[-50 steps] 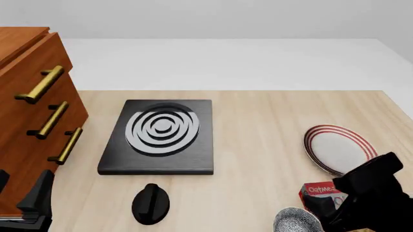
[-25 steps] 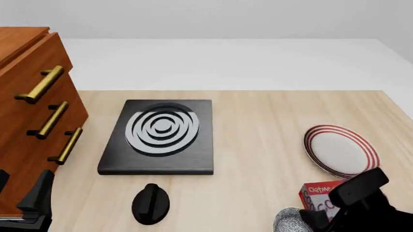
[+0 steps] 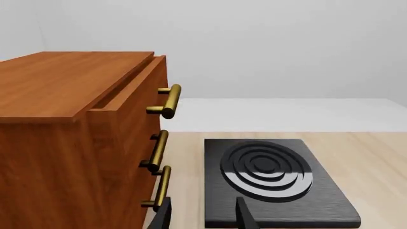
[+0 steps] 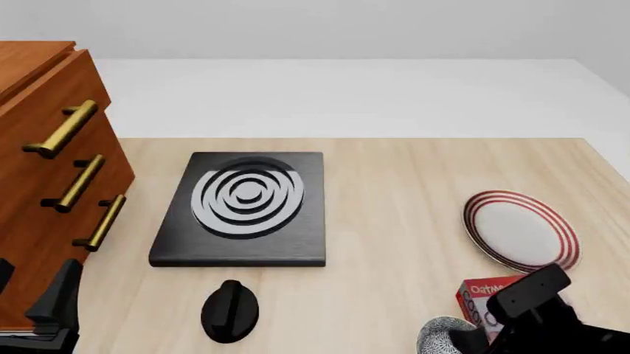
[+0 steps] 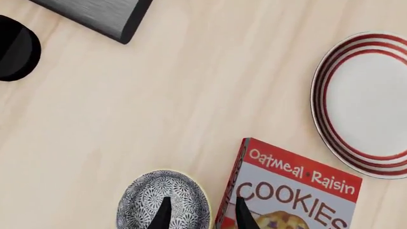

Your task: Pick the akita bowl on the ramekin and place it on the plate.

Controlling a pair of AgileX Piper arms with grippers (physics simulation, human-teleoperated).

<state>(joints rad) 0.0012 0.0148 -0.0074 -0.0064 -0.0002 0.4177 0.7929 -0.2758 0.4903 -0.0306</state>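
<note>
Right wrist view: the right claw (image 5: 199, 213) hangs narrowly parted, one fingertip over the akita bowl (image 5: 163, 202), cookie box (image 5: 289, 191) just beside. The plate (image 5: 365, 102) lies ahead; the left claw (image 3: 202, 215) is narrowly parted too.

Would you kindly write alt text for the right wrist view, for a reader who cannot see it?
Seen from above, the open right gripper hovers over the rim of the speckled bowl, which sits beside a red cookie box on a pale wooden table. A red-ringed plate lies beyond the box, empty, with a black knob and a dark slab's corner at the far edge.
</note>
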